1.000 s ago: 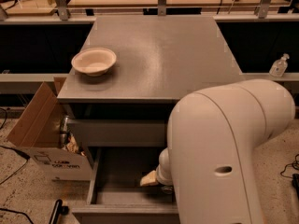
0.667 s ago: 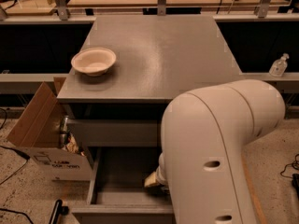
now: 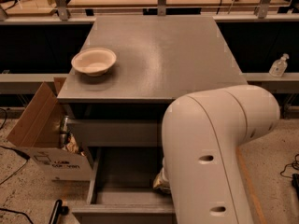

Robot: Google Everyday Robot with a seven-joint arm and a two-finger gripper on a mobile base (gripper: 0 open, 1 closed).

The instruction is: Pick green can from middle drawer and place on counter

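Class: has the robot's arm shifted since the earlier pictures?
Yes, the arm edged left against the counter; the gripper is down in the middle drawer.

We see the gripper (image 3: pixel 161 185) mostly hidden behind the arm (image 3: pixel 215 148), inside the middle drawer (image 3: pixel 119 171); whatever's at its jaws is hidden.

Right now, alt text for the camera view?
The robot's white arm reaches down into the open middle drawer, where its tool sits low at the right, mostly hidden behind the arm; no green can is visible. Above, the grey counter holds a pale bowl near its left edge; a cardboard box stands beside the cabinet.
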